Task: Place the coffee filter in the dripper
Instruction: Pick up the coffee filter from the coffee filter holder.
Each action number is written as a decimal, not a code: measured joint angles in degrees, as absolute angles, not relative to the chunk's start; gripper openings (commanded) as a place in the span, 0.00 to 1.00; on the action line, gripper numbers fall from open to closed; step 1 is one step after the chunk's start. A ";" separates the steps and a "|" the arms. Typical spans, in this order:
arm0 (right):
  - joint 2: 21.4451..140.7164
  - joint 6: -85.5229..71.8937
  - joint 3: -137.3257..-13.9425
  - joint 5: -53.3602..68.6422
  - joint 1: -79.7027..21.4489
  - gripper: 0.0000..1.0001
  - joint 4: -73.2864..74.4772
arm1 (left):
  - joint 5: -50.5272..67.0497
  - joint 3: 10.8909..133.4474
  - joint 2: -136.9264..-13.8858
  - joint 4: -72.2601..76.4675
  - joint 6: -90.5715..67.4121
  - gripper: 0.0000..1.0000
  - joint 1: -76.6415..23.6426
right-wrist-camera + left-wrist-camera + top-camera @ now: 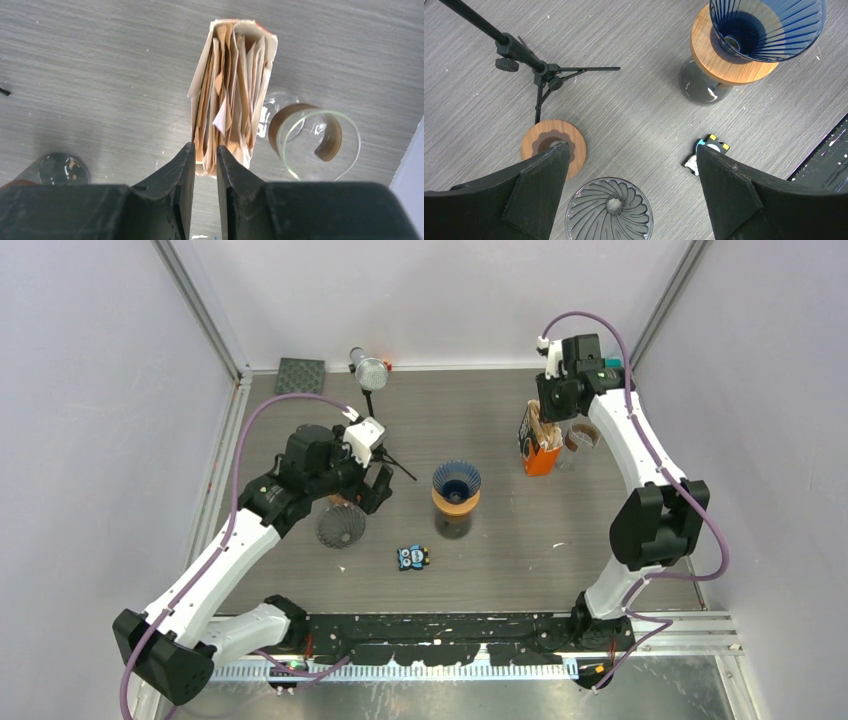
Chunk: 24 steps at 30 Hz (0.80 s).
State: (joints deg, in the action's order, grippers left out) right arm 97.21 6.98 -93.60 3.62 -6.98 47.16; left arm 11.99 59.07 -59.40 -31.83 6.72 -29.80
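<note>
Overhead, your right arm reached to the upper right of the frame and stood over the orange box (541, 455). The coffee filters (227, 95) were packed upright in that box, tan and white sheets fanned at the open top. In the right wrist view your right gripper (205, 150) sat at the near edge of the stack. Its jaws were narrow, with only a slim gap and paper edges showing in it. Whether a sheet was pinched I could not tell. A glass with a brown band (315, 140) stood just beside the box, at its right in that view.

The blue dripper (456, 480) stood near the middle of the table (500, 540), well apart from the box. It rested on a wooden collar (719, 60) over a dark glass jug (701, 87). No paper lay in the cone.

Your left gripper (631, 147) hung at left of centre with its jaws wide and nothing between them. Below it, at the bottom centre of the left wrist view, sat a grey ribbed dripper (609, 210). A wooden ring (579, 150) lay just beside it, partly behind the left finger. A small tripod stand (546, 75) stood in the upper left of that view. A small owl-faced toy (412, 557) lay below the blue dripper in the overhead view.
</note>
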 measured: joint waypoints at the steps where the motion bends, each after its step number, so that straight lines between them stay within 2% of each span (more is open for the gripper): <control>1: 97.80 7.27 -94.24 3.60 -6.98 0.29 47.13 | 12.03 59.07 -59.40 -31.86 6.72 1.00 -29.80; 17: 106.83 13.80 -103.00 -0.36 -8.12 0.36 49.52 | 12.14 59.05 -60.10 -31.83 6.72 1.00 -29.80; 24: 107.55 16.67 -103.00 -3.49 -10.22 0.32 51.57 | 12.23 59.05 -60.14 -31.81 6.74 1.00 -29.80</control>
